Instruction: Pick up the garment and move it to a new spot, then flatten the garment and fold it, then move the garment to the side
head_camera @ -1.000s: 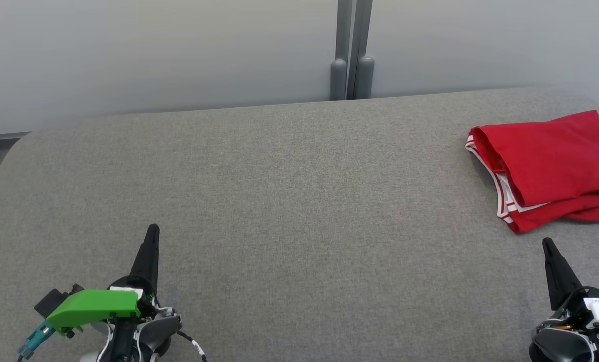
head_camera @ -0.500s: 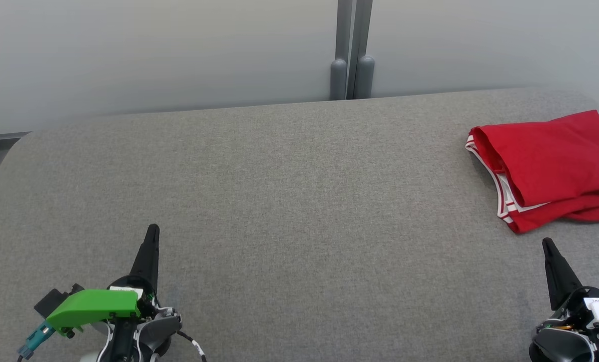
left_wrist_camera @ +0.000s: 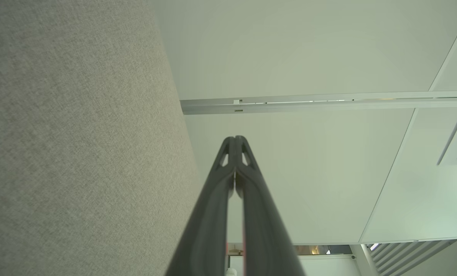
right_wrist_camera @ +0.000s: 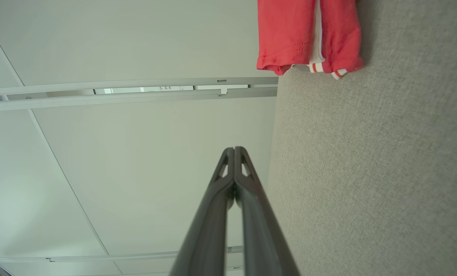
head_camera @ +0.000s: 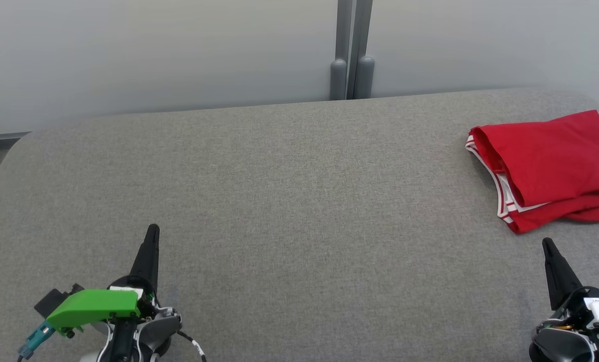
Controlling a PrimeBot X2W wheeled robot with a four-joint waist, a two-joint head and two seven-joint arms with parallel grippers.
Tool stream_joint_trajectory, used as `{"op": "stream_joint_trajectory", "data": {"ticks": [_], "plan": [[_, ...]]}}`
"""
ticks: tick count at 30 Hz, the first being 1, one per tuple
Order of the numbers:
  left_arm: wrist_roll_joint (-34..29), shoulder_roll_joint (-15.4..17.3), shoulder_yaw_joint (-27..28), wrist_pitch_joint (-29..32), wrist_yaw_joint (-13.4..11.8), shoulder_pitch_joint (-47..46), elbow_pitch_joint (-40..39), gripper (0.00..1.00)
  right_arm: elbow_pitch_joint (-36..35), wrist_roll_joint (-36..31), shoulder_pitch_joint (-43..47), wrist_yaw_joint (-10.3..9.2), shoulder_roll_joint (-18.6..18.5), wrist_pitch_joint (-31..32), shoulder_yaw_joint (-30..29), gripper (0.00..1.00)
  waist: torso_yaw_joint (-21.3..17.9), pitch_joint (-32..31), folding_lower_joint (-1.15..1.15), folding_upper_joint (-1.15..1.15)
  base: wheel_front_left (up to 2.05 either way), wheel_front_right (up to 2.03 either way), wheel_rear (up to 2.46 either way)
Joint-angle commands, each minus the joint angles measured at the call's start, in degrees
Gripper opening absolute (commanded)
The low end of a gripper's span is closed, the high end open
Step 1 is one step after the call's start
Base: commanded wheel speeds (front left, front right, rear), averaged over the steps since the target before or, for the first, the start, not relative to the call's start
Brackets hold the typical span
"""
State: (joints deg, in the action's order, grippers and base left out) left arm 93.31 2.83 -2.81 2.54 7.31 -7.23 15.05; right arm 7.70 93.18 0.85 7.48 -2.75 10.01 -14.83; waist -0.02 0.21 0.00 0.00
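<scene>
A red garment (head_camera: 551, 166) with white and red striped trim lies folded at the right edge of the grey table (head_camera: 289, 201). The right wrist view has the garment (right_wrist_camera: 290, 34) at its top, lying a little short of the table's far edge. My left gripper (head_camera: 152, 230) rests at the lower left, shut and empty, far from the garment. Its two fingers press together in the left wrist view (left_wrist_camera: 235, 138). My right gripper (head_camera: 546, 243) sits at the lower right, shut and empty, just short of the garment's near edge. The right wrist view shows the right gripper (right_wrist_camera: 234, 149) with tips touching.
A pale wall with a grey vertical post (head_camera: 352, 50) stands behind the table's far edge. The table's rounded left corner (head_camera: 13, 146) lies at the upper left. Bare grey fabric stretches between the two grippers.
</scene>
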Motion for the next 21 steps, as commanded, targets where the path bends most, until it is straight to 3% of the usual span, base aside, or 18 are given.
{"op": "stream_joint_trajectory", "data": {"ticks": [1,21], "plan": [[0.30,0.07,-0.02,0.27,0.35,-0.61,-0.14,0.00,-0.19,0.10,-0.40,0.02,-0.24,0.18,-0.12,0.00,0.00,0.00,0.00,0.00,0.00,0.00,0.00],[0.31,0.07,-0.01,0.26,0.35,-0.61,-0.15,0.00,-0.19,0.11,-0.40,0.02,-0.24,0.18,-0.11,0.00,0.00,0.00,0.00,0.00,0.00,0.00,0.00]]}}
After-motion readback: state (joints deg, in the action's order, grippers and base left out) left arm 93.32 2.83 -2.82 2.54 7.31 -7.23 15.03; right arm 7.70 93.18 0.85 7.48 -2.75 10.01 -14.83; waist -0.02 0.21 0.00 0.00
